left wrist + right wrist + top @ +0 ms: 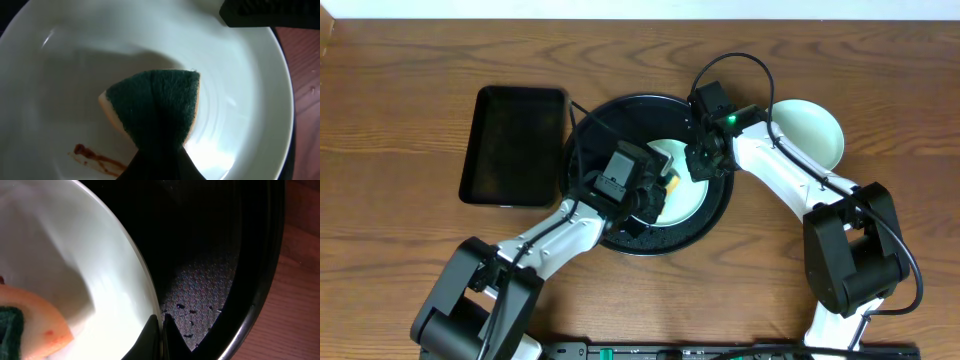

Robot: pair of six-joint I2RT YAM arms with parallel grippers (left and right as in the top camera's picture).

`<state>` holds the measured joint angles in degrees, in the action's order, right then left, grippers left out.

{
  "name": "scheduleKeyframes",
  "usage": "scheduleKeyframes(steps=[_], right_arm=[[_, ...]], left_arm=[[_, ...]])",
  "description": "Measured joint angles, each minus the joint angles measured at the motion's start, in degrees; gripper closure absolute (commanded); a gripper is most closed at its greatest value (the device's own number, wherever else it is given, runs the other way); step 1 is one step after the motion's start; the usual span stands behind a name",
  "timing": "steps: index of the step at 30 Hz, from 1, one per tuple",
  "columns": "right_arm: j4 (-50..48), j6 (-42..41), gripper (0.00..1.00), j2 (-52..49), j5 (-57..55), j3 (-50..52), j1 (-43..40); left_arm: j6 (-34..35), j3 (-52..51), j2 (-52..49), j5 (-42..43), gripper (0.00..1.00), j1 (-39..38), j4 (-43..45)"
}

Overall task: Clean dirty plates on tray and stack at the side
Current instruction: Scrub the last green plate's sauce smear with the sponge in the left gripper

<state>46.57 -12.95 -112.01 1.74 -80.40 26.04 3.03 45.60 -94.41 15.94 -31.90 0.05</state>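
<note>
A pale plate (688,192) lies in the round black tray (620,110). My left gripper (655,195) is shut on a sponge (155,107), green scouring side up, pressed onto the plate's inside (65,75). A brown smear (97,159) marks the plate just left of the sponge. My right gripper (161,332) is shut on the plate's rim (135,265), one finger inside and one outside. The right gripper (705,162) stands at the plate's upper right edge. A second pale mint-green plate (812,130) rests on the table right of the tray.
A rectangular black tray (515,145) lies left of the round one. The round tray's wet floor (210,280) carries small dark specks beside the plate. Brown wooden table (400,90) surrounds everything. The left arm crosses over the tray's near side, the right arm over its right side.
</note>
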Motion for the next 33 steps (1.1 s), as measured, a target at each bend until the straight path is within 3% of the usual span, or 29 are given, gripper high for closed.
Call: scheduleKeyframes(steps=[22, 33], right_arm=[[0.1, 0.2, 0.99, 0.0, 0.0, 0.3, 0.0], [0.2, 0.2, 0.99, 0.0, 0.0, 0.3, 0.0]], left_arm=[[0.2, 0.0, -3.3, -5.3, 0.93, -1.6, 1.3], [0.1, 0.0, -3.5, -14.0, 0.92, -1.6, 2.3]])
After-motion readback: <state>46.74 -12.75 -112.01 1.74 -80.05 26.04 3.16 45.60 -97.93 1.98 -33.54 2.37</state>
